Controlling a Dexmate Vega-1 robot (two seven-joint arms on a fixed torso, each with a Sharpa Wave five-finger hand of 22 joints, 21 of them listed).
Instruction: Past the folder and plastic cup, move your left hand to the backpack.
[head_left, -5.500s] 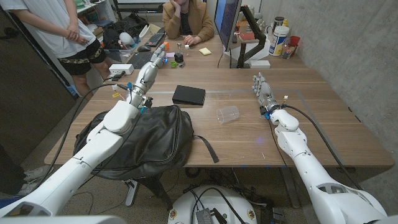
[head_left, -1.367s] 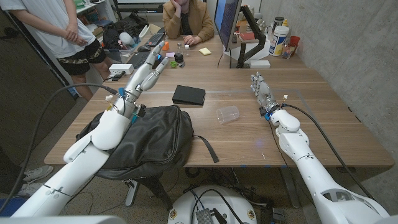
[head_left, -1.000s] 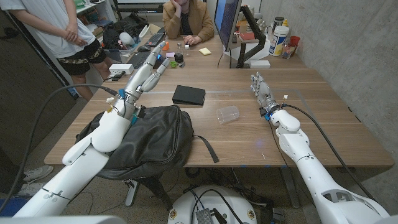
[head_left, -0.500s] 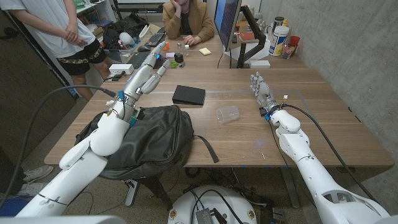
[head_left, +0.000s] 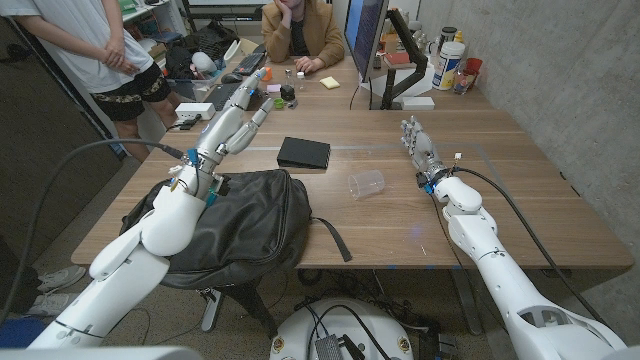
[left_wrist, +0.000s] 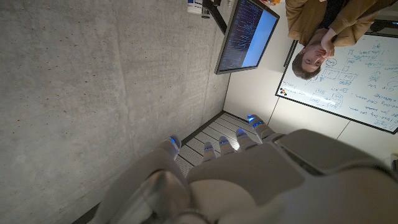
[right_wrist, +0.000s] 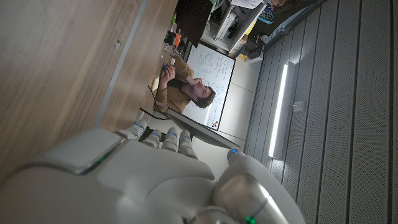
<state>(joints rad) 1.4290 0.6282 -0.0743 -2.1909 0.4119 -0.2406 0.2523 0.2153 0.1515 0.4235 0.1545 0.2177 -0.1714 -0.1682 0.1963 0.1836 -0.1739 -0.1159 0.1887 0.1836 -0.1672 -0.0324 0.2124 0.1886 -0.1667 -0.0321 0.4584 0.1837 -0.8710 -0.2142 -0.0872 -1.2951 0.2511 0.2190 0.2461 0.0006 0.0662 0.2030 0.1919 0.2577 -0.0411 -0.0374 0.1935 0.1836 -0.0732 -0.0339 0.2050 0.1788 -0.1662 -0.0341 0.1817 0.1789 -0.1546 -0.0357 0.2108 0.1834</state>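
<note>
**Desk:** Head view first. Where does your left hand stand against the backpack?

**Operator:** My left hand (head_left: 236, 121) is raised above the tabletop (head_left: 520, 200), fingers extended and apart, grasping nothing. The backpack (head_left: 240, 225) lies back toward the robot from that hand, under my left forearm, its long axis running across the near tabletop edge, a strap trailing off toward the right-arm side. The folder (head_left: 303, 152) lies just beside the hand on its right-arm side; the plastic cup (head_left: 367, 183) lies on its side beyond that. As I judge it, the hand has to come back and down to reach the bag. The left hand is far nearer to it than the right.

**Desk:** And the right hand?

**Operator:** My right hand (head_left: 416, 140) stands on edge, fingers straight and released, holding nothing, well apart from the cup.

**Desk:** Left wrist view?

**Operator:** The palm side of the left hand (left_wrist: 249, 180), fingertips lit blue, points at a concrete wall and a monitor (left_wrist: 245, 34). A whiteboard behind a seated person carries diagrams too small to read.

**Desk:** Right wrist view?

**Operator:** The right hand's palm side beside wood grain. No brand or label is legible.
</note>
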